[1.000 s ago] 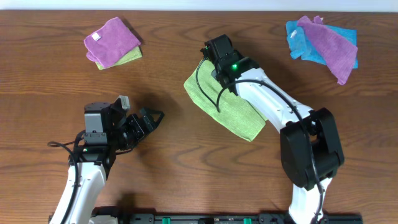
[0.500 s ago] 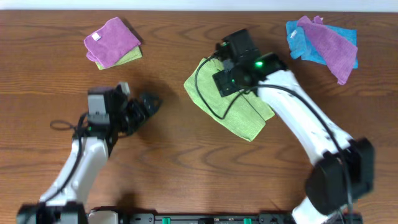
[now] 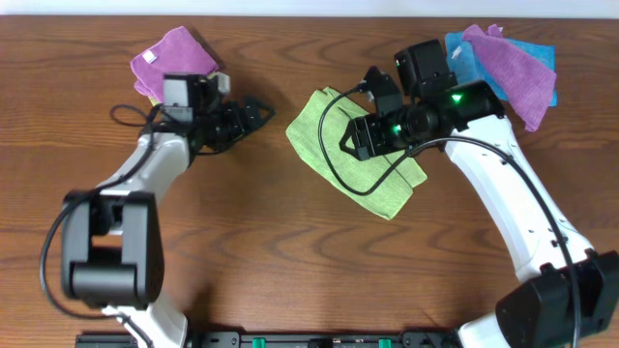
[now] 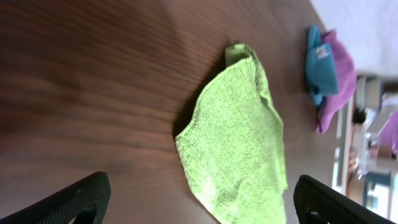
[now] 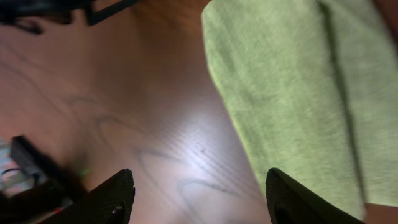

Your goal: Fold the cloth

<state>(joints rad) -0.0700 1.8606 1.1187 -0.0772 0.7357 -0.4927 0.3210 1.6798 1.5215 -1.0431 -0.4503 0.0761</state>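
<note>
The lime-green cloth lies folded and flat on the wooden table, near the middle. Its white tag does not show. My right gripper hovers over the cloth's right part, open and empty. In the right wrist view the cloth fills the upper right, with bare table between the open fingers. My left gripper is open and empty, left of the cloth and apart from it, pointing at it. In the left wrist view the cloth lies ahead of the wide-open fingers.
A purple cloth on a lime one lies at the back left, right behind the left arm. A blue and a purple cloth lie at the back right, also in the left wrist view. A black cable hangs over the cloth.
My left arm swung from the front left up towards the back, its gripper now beside the cloth. My right gripper moved towards the front and lifted off the cloth's far corner.
</note>
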